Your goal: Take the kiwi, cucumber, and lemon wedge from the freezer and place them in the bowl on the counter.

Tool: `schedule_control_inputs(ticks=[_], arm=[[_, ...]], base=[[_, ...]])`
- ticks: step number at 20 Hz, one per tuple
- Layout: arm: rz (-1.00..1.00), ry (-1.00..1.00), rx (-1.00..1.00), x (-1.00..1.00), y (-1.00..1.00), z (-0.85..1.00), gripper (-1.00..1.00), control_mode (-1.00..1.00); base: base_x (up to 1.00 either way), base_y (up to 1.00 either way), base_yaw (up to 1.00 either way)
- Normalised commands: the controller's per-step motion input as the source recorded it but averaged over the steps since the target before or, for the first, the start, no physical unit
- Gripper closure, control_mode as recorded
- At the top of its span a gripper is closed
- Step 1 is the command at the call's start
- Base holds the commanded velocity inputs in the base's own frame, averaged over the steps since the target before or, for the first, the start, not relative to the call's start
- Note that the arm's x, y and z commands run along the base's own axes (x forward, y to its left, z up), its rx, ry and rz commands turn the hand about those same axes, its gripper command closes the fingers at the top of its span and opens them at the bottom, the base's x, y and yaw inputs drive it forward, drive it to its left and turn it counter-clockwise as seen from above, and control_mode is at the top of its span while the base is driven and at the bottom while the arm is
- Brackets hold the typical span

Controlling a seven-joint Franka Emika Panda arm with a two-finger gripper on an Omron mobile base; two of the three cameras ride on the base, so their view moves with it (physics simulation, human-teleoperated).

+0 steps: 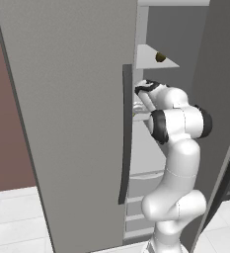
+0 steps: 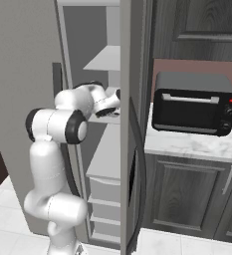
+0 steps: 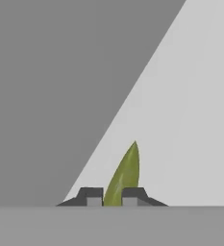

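Note:
My arm reaches into the open grey freezer (image 1: 67, 123) at middle-shelf height. In the hand view my gripper (image 3: 112, 197) is shut on the lemon wedge (image 3: 127, 173), a thin yellow-green sliver that sticks up between the two dark fingertips (image 3: 90, 196) over the pale shelf floor. The small brown kiwi (image 1: 160, 57) sits on the shelf above my hand, near its front edge. The marble counter (image 2: 187, 144) lies right of the freezer. The cucumber and the bowl are out of view.
The freezer door (image 2: 132, 124) with its long dark handle stands edge-on close beside my wrist. A black toaster oven (image 2: 194, 109) stands on the counter. Pale drawers (image 2: 105, 199) fill the freezer's lower part. Dark wood-grain cabinets (image 2: 187, 199) run under the counter.

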Motion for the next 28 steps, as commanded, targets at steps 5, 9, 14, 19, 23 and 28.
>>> schedule_control_inputs(ticks=[5, 9, 14, 19, 23, 28], arm=[[0.00, -0.03, 0.00, -0.28, 0.00, 0.09, 1.00, -1.00], [0.00, -0.01, -0.01, -0.23, 0.00, 0.25, 1.00, -1.00], [0.00, 0.00, -0.01, -0.15, -0.03, 0.31, 1.00, -1.00], [0.00, 0.00, -0.01, -0.24, -0.14, 0.13, 1.00, -1.00], [0.00, 0.00, -0.02, -0.37, -0.06, 0.07, 1.00, -1.00], [0.00, -0.01, -0.02, -0.56, -0.08, 0.20, 1.00, -1.00]], base=[[0.00, 0.00, 0.00], [0.00, 0.00, 0.00], [0.00, 0.00, 0.00], [0.00, 0.00, 0.00], [0.00, 0.00, 0.00], [0.00, 0.00, 0.00]])
